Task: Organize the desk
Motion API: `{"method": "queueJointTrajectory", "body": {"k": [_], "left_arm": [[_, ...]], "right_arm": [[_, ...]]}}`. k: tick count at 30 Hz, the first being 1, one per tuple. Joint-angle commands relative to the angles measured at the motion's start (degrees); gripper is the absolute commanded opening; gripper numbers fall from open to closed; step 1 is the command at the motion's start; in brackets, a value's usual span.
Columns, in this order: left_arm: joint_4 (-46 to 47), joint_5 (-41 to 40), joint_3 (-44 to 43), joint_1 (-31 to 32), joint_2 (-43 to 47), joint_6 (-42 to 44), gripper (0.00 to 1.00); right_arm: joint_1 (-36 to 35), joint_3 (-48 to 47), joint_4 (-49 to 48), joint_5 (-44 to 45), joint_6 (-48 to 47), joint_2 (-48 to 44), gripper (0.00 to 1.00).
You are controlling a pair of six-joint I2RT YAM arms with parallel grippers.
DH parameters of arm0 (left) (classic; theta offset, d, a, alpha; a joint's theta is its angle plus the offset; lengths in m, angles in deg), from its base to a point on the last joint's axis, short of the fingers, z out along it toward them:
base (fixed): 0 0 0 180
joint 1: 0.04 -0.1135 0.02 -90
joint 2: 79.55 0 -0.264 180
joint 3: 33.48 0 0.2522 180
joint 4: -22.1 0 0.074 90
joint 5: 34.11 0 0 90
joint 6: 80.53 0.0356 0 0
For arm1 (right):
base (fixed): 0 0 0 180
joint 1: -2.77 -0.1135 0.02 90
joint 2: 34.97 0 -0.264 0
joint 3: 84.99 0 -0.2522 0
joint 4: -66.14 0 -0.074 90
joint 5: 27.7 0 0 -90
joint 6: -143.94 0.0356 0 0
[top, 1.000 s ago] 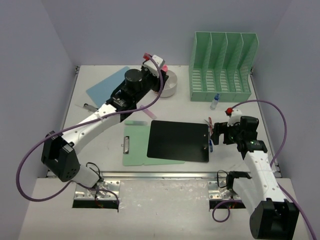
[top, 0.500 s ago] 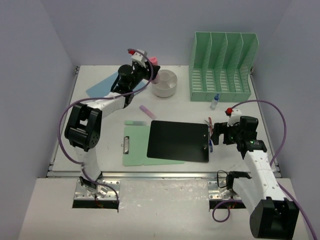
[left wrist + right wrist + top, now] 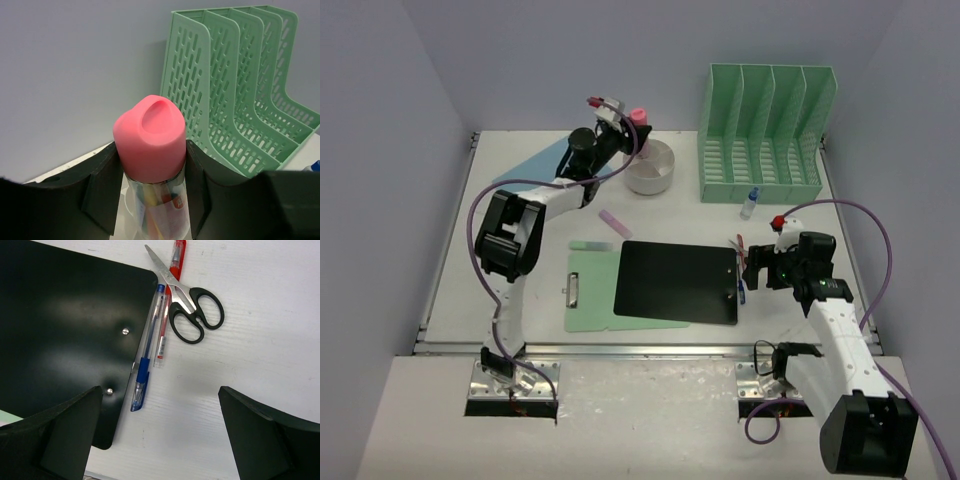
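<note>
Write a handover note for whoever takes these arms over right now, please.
Left gripper: shut on the pink-capped bottle, held up by the white bowl.
Right gripper: open over the scissors and pens beside the black clipboard.
Done: nothing shows in the green rack yet.
To do: tidy bottle, scissors, pens, black clipboard and green clipboard off the desk.

1 counter (image 3: 670, 215). Clipboards x2: black clipboard (image 3: 677, 282) + green clipboard (image 3: 592, 305). Pens x2: blue pen (image 3: 146, 352) + red pen (image 3: 161, 340). Scissors (image 3: 192, 310) x1. File rack (image 3: 765, 130) x1, w/ 4 slots. White bowl (image 3: 655, 175) x1. Dropper btl (image 3: 750, 203) x1. Pink-capped btl (image 3: 150, 135) x1. Blue sheet (image 3: 528, 168) x1. Lilac stick (image 3: 614, 223) x1. Pale-green strip (image 3: 592, 245) x1.
</note>
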Motion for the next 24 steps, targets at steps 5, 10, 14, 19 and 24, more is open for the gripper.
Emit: {"method": "queueJointTrajectory", "body": {"k": [5, 10, 14, 19, 24], "left_arm": [[6.8, -0.3, -8.0, 1.3, -4.0, 4.7, 0.0], [7.1, -1.6, -8.7, 2.0, -5.7, 7.5, 0.0], [7.4, -1.7, -9.0, 2.2, -6.5, 8.3, 0.0], [7.3, -1.8, -10.5, 2.6, -8.3, 8.8, 0.0], [7.1, -2.0, -12.1, 2.9, -10.1, 9.5, 0.0]], "right_arm": [[0.1, -0.4, -1.9, 1.1, 0.7, 0.5, 0.99], [0.2, -0.2, -2.4, 1.4, 0.7, 0.9, 0.99], [0.2, -0.2, -2.4, 1.5, 0.7, 1.1, 0.99], [0.2, -0.2, -2.4, 1.7, 0.7, 1.1, 0.99], [0.3, -0.1, -2.5, 1.8, 0.8, 1.0, 0.99]]}}
